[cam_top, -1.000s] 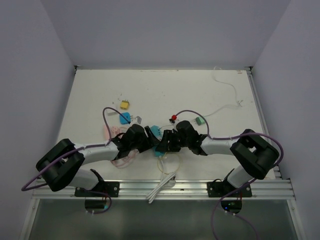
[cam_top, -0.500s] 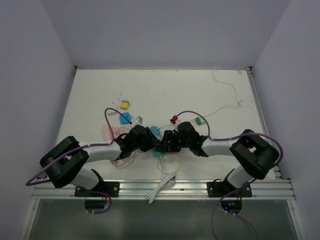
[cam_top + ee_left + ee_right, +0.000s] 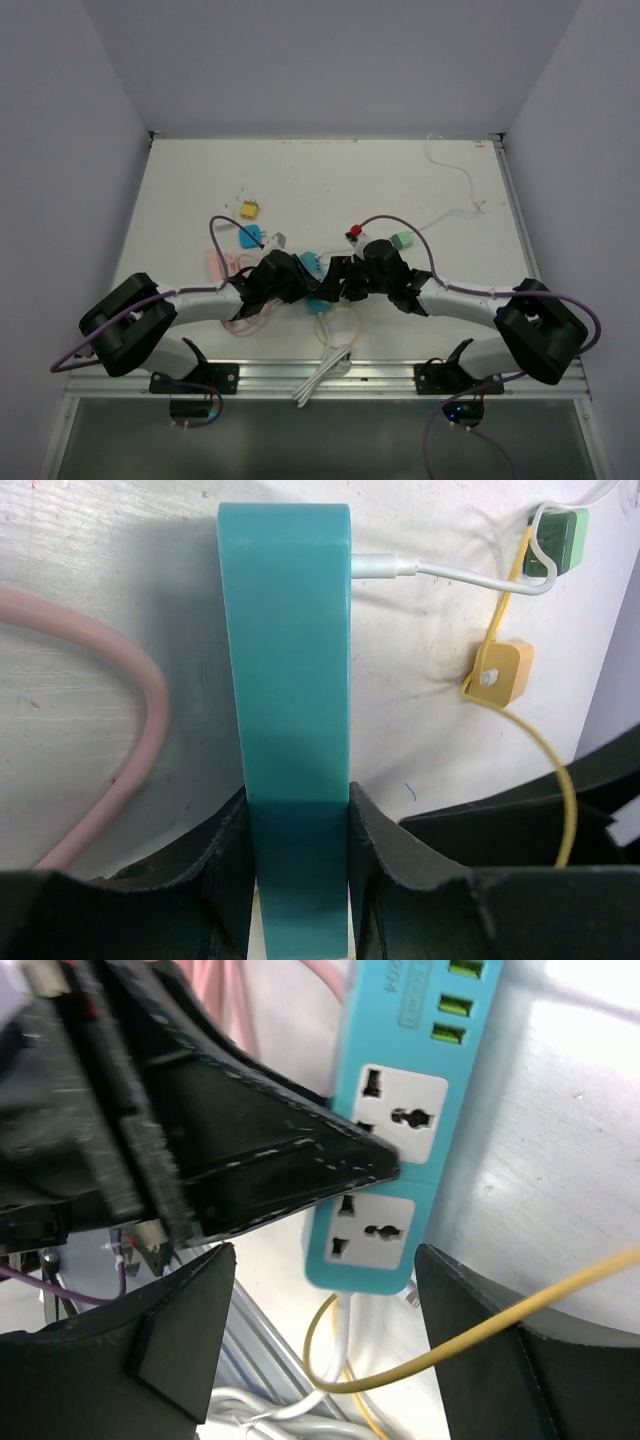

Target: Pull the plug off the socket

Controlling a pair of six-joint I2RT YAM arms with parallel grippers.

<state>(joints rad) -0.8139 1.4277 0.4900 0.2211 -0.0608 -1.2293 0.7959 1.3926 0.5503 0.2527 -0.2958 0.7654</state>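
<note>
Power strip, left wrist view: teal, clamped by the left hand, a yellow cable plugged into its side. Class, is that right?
No. The plugged-in cable is white, not yellow, as the left wrist view shows. The power strip is teal and clamped by the left hand.

The left arm and right arm share one build: slim white link tubes between bulky matte-black joint housings, each on a black base bracket. A thin purple cable loops along each arm. The fingers are black angular wedges, one edged with pale dotted lines.
</note>
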